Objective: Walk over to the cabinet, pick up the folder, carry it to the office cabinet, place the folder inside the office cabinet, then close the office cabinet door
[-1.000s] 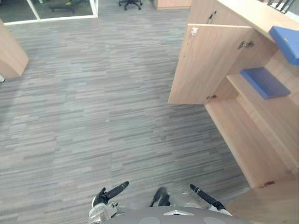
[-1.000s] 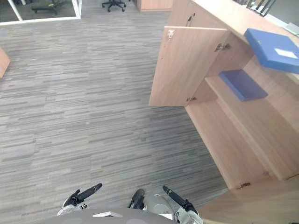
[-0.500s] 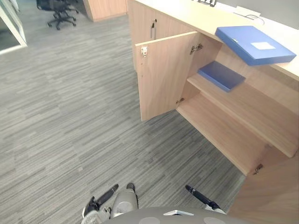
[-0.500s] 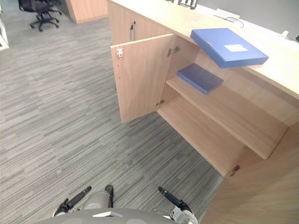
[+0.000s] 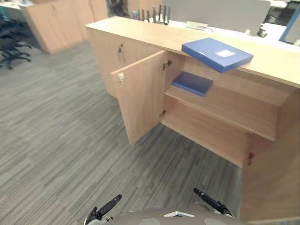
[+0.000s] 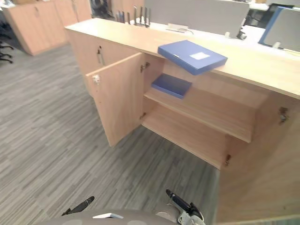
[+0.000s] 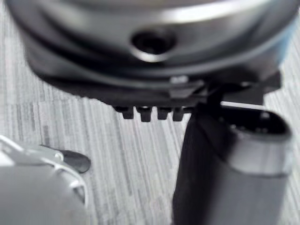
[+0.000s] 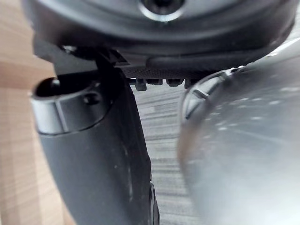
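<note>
Camera swings to face cabinet point(image 5: 140, 42). Folder point(image 5: 217, 54) lies at front edge of its top; second folder point(image 5: 192, 83) on upper shelf, door point(image 5: 140, 101) open. Left hand point(image 5: 104, 208), right hand point(image 5: 211, 202): fingers straight, empty.

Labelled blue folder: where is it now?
Left eye view, upper right: the labelled folder lies on the cabinet top, overhanging its edge above another blue folder on the shelf.
</note>
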You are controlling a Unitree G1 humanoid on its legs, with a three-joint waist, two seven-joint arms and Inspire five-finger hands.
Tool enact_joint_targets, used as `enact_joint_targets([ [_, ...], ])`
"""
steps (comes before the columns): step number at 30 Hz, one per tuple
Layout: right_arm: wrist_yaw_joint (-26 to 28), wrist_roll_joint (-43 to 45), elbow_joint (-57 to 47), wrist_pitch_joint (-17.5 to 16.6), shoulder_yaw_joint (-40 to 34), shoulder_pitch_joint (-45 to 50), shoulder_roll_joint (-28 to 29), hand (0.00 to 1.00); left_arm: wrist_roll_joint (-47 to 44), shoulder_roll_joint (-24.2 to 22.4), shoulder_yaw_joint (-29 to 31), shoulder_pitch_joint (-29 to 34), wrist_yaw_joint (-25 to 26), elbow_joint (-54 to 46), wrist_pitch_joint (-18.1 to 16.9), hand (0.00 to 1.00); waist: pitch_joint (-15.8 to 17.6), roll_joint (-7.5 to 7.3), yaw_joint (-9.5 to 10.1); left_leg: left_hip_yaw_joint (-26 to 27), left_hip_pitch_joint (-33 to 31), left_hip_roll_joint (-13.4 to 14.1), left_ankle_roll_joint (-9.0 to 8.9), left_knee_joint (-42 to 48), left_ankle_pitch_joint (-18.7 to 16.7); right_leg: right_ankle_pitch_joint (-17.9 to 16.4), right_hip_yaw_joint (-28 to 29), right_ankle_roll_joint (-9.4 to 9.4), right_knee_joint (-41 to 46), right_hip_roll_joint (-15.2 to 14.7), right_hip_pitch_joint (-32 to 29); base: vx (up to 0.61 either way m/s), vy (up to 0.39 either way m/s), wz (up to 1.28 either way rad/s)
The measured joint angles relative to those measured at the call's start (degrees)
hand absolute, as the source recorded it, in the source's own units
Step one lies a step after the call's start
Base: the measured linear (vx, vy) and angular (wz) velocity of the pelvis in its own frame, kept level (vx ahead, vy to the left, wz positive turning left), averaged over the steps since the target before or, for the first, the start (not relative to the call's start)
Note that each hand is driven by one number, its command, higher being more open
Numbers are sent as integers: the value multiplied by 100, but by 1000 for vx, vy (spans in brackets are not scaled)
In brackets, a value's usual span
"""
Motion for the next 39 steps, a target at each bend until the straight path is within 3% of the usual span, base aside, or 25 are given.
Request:
enact_joint_targets([
  [3, -20, 3, -2, 21, 14, 74, 72, 100, -2, 28, 75, -40, 5, -5, -10, 100, 109, -120, 20, 332, 293, 63, -234, -68, -112, 273, -322, 167, -1402, 255, -23, 183, -177, -52],
  [4, -26, 95, -2, 35, 18, 114, 103, 100, 10, 52, 76, -98, 24, 24, -8, 100, 135, -263, 25, 347, 414, 64, -355, -47, -255, 661, -255, -228, -1755, 357, 29, 183, -180, -29],
  [5, -33, 127, -30, 43, 31, 132, 63, 100, 15, -3, 64, -118, 28, 25, -2, 100, 122, -178, 28, 354, 448, 139, -355, -78, -254, 656, -295, -221, -1806, 452, 89, 452, -396, -16],
  [6, -64, 172, -117, 40, 134, 124, -46, 100, 222, -294, 88, -347, -47, -93, 0, 100, 150, 25, 28, 333, 537, 402, -607, -359, -140, 319, -459, -241, -1868, 841, 112, 350, -284, -6],
  [9, -62, 172, -123, 43, 223, 135, 10, 100, 356, -280, 63, -366, -63, -131, 2, 100, 114, -68, 28, 325, 665, 582, -660, -466, -134, 167, -557, -234, -1891, 1035, 250, 177, -161, 8],
  [13, -55, 175, -67, 54, 163, 88, 12, 100, 442, -272, 48, -383, -55, -118, 3, 100, 7, -37, 23, 268, 636, 798, -793, -389, -295, 74, -605, -161, -1987, 1230, 311, 59, -19, 7],
  [15, -56, 235, 70, 86, -19, 76, -2, 100, 418, -191, 126, -291, -18, -2, 13, 100, -104, 74, -64, 254, 400, 1212, -808, 356, -842, 13, -571, -223, -2260, 1638, 481, 114, -51, -2],
  [16, -67, 238, 110, 105, -64, 92, 16, 100, 367, -156, 309, -207, -9, 2, 28, 100, -113, 26, -83, 222, 281, 1535, -568, 1350, -1102, 34, -437, -213, -2679, 1952, 808, 175, -51, -20],
  [17, -70, 224, 166, 117, -6, 147, 85, 100, 201, -40, 440, -147, -6, -76, 50, 100, -145, -59, -46, 16, -292, 1946, -118, 3027, -981, 51, -325, -237, -2901, 2092, 1047, 192, -68, -35],
  [18, -65, 222, 169, 108, 44, 156, 89, 100, 196, -7, 444, -90, 10, -131, 66, 100, -156, -84, -15, -133, -520, 2103, 148, 3701, -754, 87, -226, -275, -3026, 2176, 1191, 197, -105, -84],
  [19, -56, 217, 237, 93, 83, 117, 36, 100, 196, 83, 353, -18, 32, -112, 92, 100, -136, -99, 66, -326, -848, 2391, 232, 4778, -243, 83, 59, -306, -3208, 2317, 1440, 295, -63, -97],
  [20, -61, 214, 319, 97, 108, 37, 26, 100, 181, 110, 237, 19, 37, -115, 100, 100, -133, -62, 113, -479, -1098, 2465, 151, 5368, -330, 40, 267, -340, -3248, 2341, 1553, 393, 14, -114],
  [21, -94, 208, 480, 97, 119, -92, -11, 100, 201, 177, 143, 17, -19, -116, 97, 100, -118, -88, 137, -619, -1506, 2371, 62, 5755, -619, 29, 498, -311, -3302, 2290, 1659, 349, 86, -84],
  [23, -98, 208, 689, 103, 126, -275, -31, 100, 194, 224, -2, -40, -16, -126, 76, 100, -10, -173, 194, -671, -2003, 2058, -85, 5604, -919, 112, 744, -176, -3402, 2109, 1838, 319, 132, -84],
  [26, -102, 195, 745, 108, 84, -364, -23, 100, 222, 219, -164, -149, -16, -192, -23, 100, 161, -186, 210, -828, -2517, 1391, -252, 4185, -989, 135, 1022, -75, -3489, 1740, 2113, 326, 244, -63],
  [27, -96, 166, 737, 102, 78, -369, -23, 100, 241, 223, -232, -182, -15, -233, -31, 100, 162, -182, 206, -1056, -2625, 1052, -367, 3170, -785, 110, 1145, 175, -3542, 1576, 2176, 310, 332, -57],
  [28, -100, 153, 690, 92, 101, -332, -72, 100, 256, 188, -321, -137, -6, -216, -34, 100, 162, -52, 205, -1366, -2649, 829, -347, 2189, 71, 55, 1259, 450, -3614, 1564, 2303, 393, 409, -58],
  [29, -119, 149, 681, 83, 197, -318, -48, 100, 248, 221, -358, -137, -36, -189, -22, 100, 192, -67, 218, -1360, -2554, 713, -256, 2205, 337, -6, 1398, 596, -3614, 1458, 2385, 355, 324, -27],
  [30, -106, 154, 676, 96, 252, -307, 9, 100, 270, 306, -398, -140, -28, -188, -26, 100, 155, -200, 172, -1333, -2509, 585, -240, 2091, 341, 2, 1416, 579, -3643, 1364, 2390, 339, 266, -4],
  [31, -116, 63, 654, 81, 399, -325, 151, 100, 448, 410, -400, -275, 25, -281, -80, 100, 186, -467, 172, -1221, -2495, 371, -168, 1900, 293, 103, 1434, 462, -3694, 1241, 2270, 241, 155, 7],
  [32, -108, -36, 653, 82, 399, -345, 170, 100, 470, 414, -395, -341, 32, -275, -83, 100, 207, -509, 216, -1192, -2492, 324, -138, 1881, 274, 187, 1422, 435, -3714, 1196, 2279, 315, 213, -2],
  [35, -114, -81, 575, 86, 482, -292, 155, 100, 469, 394, -383, -312, 20, -209, -81, 100, 176, -526, 231, -936, -1981, 106, 8, 1431, 224, 819, 1571, 550, -3787, 959, 2384, 237, 182, -24],
  [39, -84, -94, 516, 25, 507, -182, 83, 100, 471, 389, -516, -187, 5, -21, -82, 100, -95, -422, 194, -667, -1419, -336, 159, 569, 334, 1134, 1763, 611, -3753, 565, 2360, 142, 144, -31],
])
